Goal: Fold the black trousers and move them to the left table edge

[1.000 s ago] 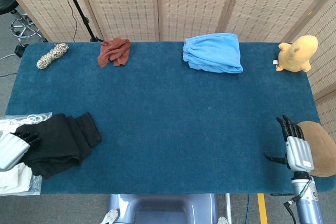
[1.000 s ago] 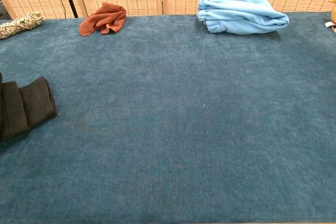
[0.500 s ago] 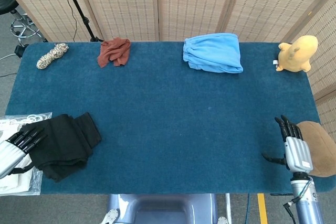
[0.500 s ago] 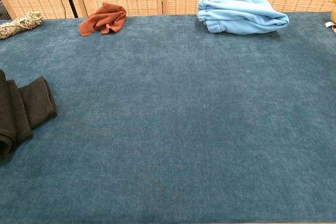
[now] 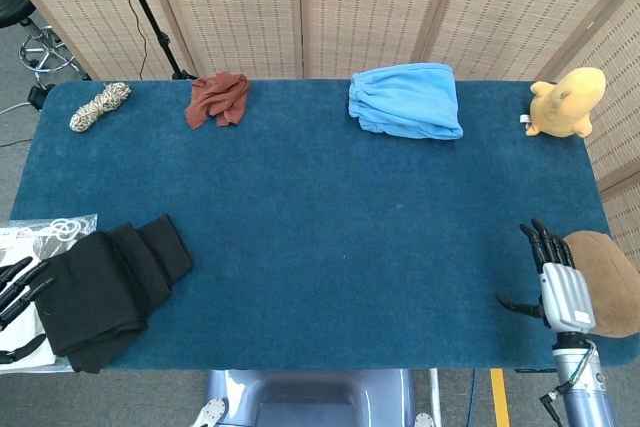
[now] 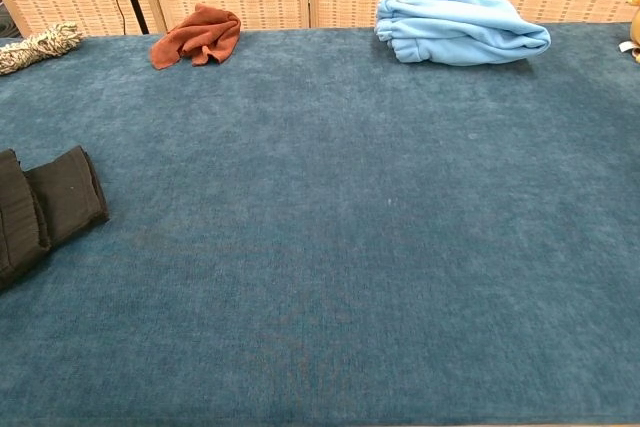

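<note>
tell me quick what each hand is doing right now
Left hand: open, fingers spread, just left of the black trousers, holding nothing.
Right hand: open, fingers apart, holding nothing, near the right table edge.

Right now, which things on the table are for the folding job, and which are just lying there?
For the job:
- black trousers, folded at the left table edge
- left hand, open beside them

Just lying there:
- red cloth
- blue garment
- rope bundle
- yellow plush toy
- brown item by the right hand
</note>
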Controlling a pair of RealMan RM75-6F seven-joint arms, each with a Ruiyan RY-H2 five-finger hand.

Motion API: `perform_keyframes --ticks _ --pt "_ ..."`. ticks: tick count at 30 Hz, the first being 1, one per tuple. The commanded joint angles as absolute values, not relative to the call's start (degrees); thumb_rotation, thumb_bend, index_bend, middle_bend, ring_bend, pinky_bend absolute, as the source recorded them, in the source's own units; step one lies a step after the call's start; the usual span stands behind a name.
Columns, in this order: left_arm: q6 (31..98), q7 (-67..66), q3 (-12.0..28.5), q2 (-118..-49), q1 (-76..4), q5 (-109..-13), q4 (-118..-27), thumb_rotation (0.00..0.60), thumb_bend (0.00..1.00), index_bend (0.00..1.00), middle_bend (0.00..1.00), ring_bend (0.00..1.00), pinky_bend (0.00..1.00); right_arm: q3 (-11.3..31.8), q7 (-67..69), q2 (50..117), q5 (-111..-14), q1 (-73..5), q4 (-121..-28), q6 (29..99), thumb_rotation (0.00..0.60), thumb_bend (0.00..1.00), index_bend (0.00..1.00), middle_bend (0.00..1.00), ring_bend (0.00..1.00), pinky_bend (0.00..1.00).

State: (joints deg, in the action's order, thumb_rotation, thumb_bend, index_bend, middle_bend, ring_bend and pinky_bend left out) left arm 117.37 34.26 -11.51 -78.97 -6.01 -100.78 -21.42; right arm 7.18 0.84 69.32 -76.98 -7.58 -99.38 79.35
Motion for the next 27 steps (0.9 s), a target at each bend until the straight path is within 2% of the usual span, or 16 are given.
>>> perform_keyframes --ticks 1,4,6,10,14,17,21,27 --pt "112.43 34.51 -9.74 -76.37 -6.28 -98.45 -29.62 0.250 0.30 0.00 0.00 0.00 0.18 7.26 1.17 68.95 -77.22 -7.49 -99.44 79.61 0.600 0.00 0.07 0.00 0.00 0.03" --pt "106.10 31.06 -9.49 -73.94 -7.50 -97.32 -38.04 0.248 0.30 0.00 0.00 0.00 0.05 7.28 1.14 68.68 -77.89 -7.37 -99.14 80.22 0.600 0.00 0.06 0.00 0.00 0.02" --pt "101.78 28.09 -9.22 -71.90 -8.45 -96.30 -45.12 0.260 0.30 0.00 0.00 0.00 0.01 7.27 0.78 68.55 -78.44 -7.26 -98.83 80.81 0.600 0.00 0.06 0.00 0.00 0.01" --pt "91.33 20.08 -7.13 -67.78 -11.09 -91.64 -62.44 0.292 0.30 0.00 0.00 0.00 0.00 7.44 -1.24 68.55 -79.31 -7.03 -97.73 82.43 0.600 0.00 0.04 0.00 0.00 0.00" --pt "85.61 13.31 -4.53 -65.61 -12.75 -87.23 -73.03 0.323 0.30 0.00 0.00 0.00 0.00 7.78 -5.05 69.59 -80.02 -6.87 -95.98 84.57 0.600 0.00 0.02 0.00 0.00 0.00" --pt "83.31 10.78 -2.17 -65.11 -13.42 -83.84 -78.01 0.340 0.30 0.00 0.00 0.00 0.00 8.03 -6.72 70.21 -80.10 -6.80 -95.07 85.47 0.600 0.00 0.02 0.00 0.00 0.00" --pt "81.90 9.57 -0.20 -65.05 -13.70 -81.36 -81.51 0.392 0.30 0.00 0.00 0.00 0.00 8.25 -7.48 70.54 -79.84 -6.73 -94.71 85.83 0.600 0.00 0.02 0.00 0.00 0.00" --pt "79.85 7.66 1.00 -65.07 -14.06 -80.00 -84.22 0.398 0.30 0.00 0.00 0.00 0.00 8.41 -7.96 70.65 -79.34 -6.66 -94.72 85.83 0.600 0.00 0.02 0.00 0.00 0.00"
